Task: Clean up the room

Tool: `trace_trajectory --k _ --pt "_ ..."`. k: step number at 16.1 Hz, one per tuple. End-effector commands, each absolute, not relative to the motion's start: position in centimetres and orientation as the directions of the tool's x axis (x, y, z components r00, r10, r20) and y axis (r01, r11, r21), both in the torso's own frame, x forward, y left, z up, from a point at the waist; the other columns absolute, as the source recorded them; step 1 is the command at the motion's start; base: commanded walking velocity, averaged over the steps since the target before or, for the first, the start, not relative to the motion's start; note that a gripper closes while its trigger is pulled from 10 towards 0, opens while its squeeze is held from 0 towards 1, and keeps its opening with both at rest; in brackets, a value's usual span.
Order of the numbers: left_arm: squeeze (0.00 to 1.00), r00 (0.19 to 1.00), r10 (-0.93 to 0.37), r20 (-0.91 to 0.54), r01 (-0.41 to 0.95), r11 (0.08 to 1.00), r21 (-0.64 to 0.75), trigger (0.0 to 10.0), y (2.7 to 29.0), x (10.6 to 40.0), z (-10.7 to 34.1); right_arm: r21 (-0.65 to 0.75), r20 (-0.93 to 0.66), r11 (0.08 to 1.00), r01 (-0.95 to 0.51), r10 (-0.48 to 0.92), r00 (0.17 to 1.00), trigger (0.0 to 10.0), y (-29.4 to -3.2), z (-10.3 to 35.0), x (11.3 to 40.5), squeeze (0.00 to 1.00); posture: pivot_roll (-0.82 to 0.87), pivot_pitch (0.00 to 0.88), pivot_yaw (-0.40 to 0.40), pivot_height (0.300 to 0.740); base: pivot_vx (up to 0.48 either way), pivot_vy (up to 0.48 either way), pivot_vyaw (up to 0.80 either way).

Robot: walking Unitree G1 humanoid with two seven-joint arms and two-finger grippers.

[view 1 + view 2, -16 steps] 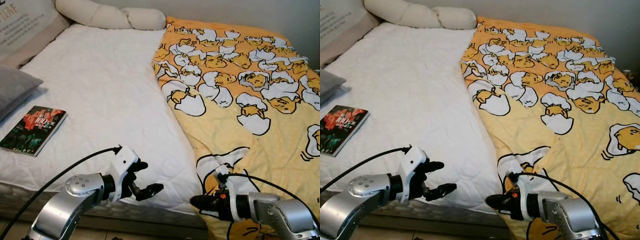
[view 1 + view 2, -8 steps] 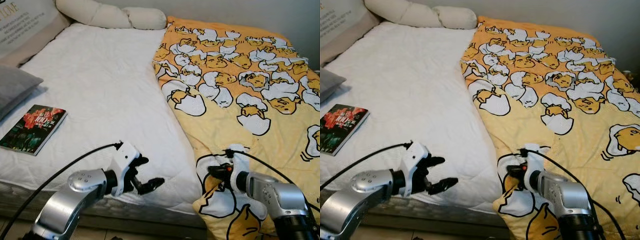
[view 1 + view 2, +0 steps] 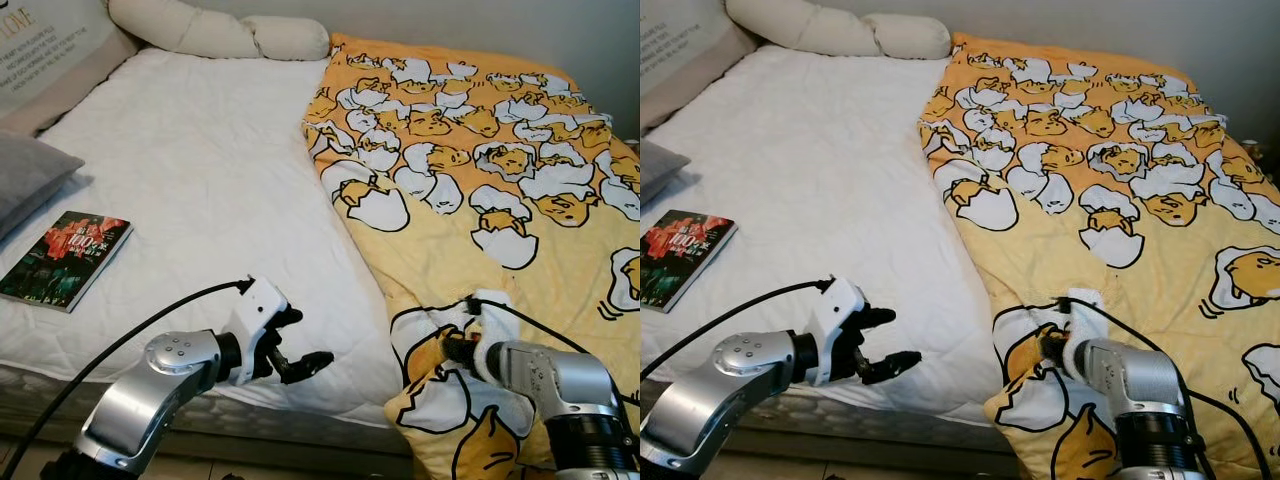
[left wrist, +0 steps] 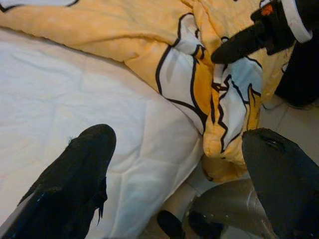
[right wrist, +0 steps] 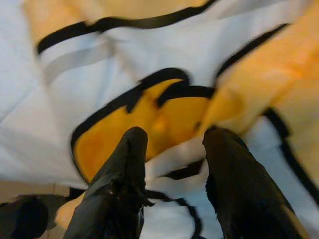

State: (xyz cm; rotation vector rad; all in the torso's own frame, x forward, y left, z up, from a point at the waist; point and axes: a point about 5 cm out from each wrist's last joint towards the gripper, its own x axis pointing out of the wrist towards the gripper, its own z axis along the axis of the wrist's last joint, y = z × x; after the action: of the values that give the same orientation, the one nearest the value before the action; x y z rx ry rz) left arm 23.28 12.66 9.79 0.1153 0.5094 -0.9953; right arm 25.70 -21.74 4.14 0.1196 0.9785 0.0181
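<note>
Yellow egg-print blanket over white mattress; right gripper parted against bunched blanket corner; left gripper spread wide above mattress edge; book well apart.

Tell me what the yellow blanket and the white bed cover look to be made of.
Yellow blanket: soft printed fabric, probably cotton or microfibre; matte, and it bunches into folds at the right gripper. White bed cover: quilted padded textile, stitched lines and slight puckering; matte.

Yellow egg-print blanket (white sheet)
</note>
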Motion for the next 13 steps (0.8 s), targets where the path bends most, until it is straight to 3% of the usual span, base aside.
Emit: trace_trajectory --k 1,10,11,12,13 --pt "1.00 0.423 -0.784 -0.454 0.836 0.531 -0.139 10.0 12.4 23.4 9.9 0.081 -0.835 0.993 0.080 0.024 0.550 10.0 -22.6 4.4 25.8 1.00 -0.07 0.000 -0.069 0.740 0.000 0.000 0.00" --pt "1.00 0.407 -0.792 -0.454 0.840 0.520 -0.155 10.0 12.2 23.2 9.7 0.065 -0.903 0.993 0.098 0.017 0.428 10.0 -22.3 2.7 24.6 1.00 -0.07 0.000 -0.084 0.740 0.000 0.000 0.00" --pt "1.00 0.412 -0.788 -0.457 0.840 0.523 -0.146 10.0 12.3 23.3 9.7 0.086 -0.913 0.991 0.100 0.039 0.405 10.0 -21.9 2.3 24.5 0.70 -0.07 0.000 -0.082 0.740 0.000 0.000 0.00" --pt "1.00 0.416 -0.785 -0.460 0.840 0.525 -0.137 10.0 12.3 23.3 9.7 0.094 -0.918 0.990 0.101 0.047 0.394 10.0 -21.7 2.1 24.5 0.00 -0.07 0.000 -0.080 0.740 0.000 0.000 0.00" --pt "1.00 0.421 -0.780 -0.463 0.841 0.527 -0.124 10.0 12.4 23.5 9.7 0.127 -0.919 0.985 0.120 0.071 0.389 10.0 -21.3 1.8 24.5 0.00 -0.07 0.000 -0.076 0.740 0.000 0.000 0.00"
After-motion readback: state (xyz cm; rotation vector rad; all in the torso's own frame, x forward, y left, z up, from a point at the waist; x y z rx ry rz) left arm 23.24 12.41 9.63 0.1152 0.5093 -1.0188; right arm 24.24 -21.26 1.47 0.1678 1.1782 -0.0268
